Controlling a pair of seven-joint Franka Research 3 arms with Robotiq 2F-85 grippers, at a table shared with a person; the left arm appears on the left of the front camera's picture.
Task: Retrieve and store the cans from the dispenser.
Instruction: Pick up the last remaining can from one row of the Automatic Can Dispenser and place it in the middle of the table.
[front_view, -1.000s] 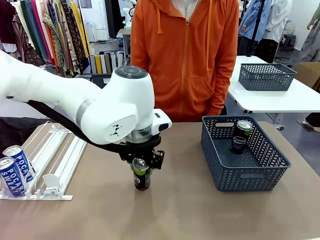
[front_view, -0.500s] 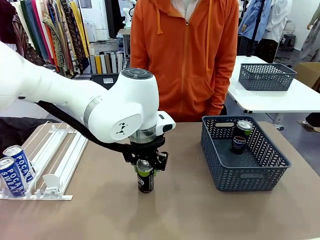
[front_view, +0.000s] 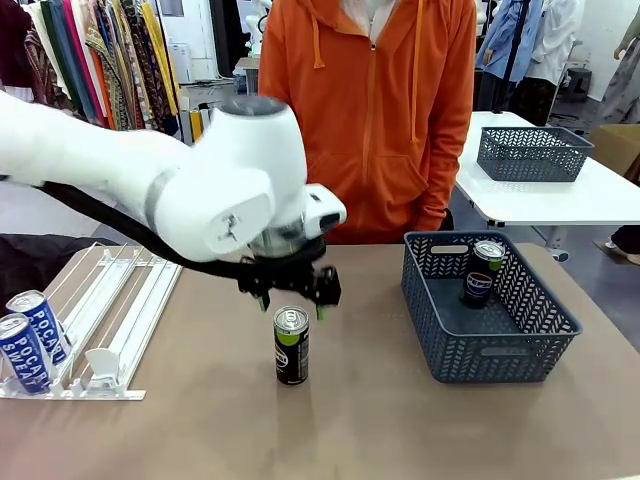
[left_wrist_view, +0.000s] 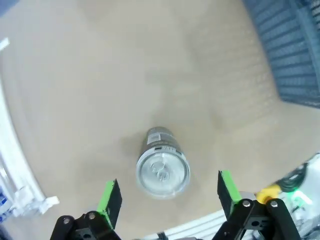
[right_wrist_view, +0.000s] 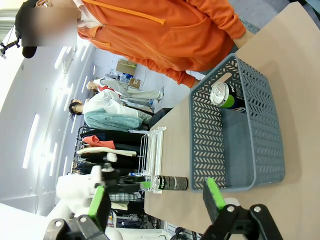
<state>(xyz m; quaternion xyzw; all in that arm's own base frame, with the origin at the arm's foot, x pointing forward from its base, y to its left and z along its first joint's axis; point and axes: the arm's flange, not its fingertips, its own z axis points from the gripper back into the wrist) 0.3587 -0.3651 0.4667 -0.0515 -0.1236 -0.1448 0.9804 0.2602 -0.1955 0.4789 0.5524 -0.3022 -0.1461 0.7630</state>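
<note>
left gripper hangs just above the dark can, its jaws spread wide, wider than the can, and gripping nothing. in the wrist view the green pads sit on either side of the silver top with clear gaps. that can stands upright on the bare table, between the dispenser on the left and the grey basket on the right, so i judge it fetched but not yet stored. the basket holds at least one can at its far side; i cannot tell if there is a second. two blue cans lie at the dispenser's near left end, waiting. my right gripper is also spread and empty, well apart from all of this. i put the job near halfway.
</note>
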